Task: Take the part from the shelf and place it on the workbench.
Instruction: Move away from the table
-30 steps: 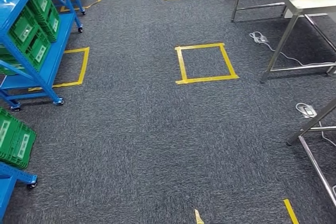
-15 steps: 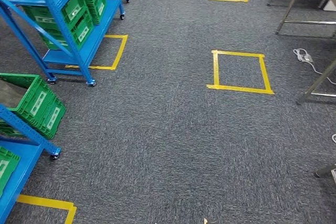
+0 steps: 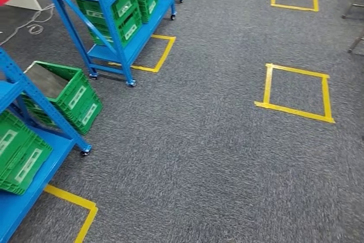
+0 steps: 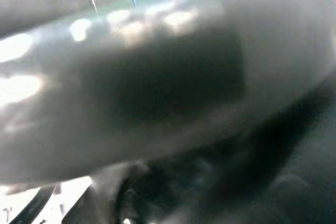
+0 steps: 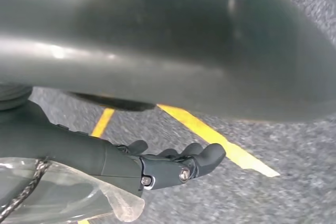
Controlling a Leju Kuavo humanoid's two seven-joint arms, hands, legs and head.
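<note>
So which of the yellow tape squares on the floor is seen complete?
The square on the right: all its sides show. The square by the blue shelf is partly hidden.

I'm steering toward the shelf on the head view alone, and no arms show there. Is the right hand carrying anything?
Observer: No. In the right wrist view the right hand holds nothing, its fingers loosely stretched out.
Operator: What lies under it?
Observer: Grey carpet, with a strip of yellow tape running across it just beyond the fingertips.
Operator: And the left hand?
Observer: I cannot tell. The left wrist view is too blurred to make out the hand or anything in it.
</note>
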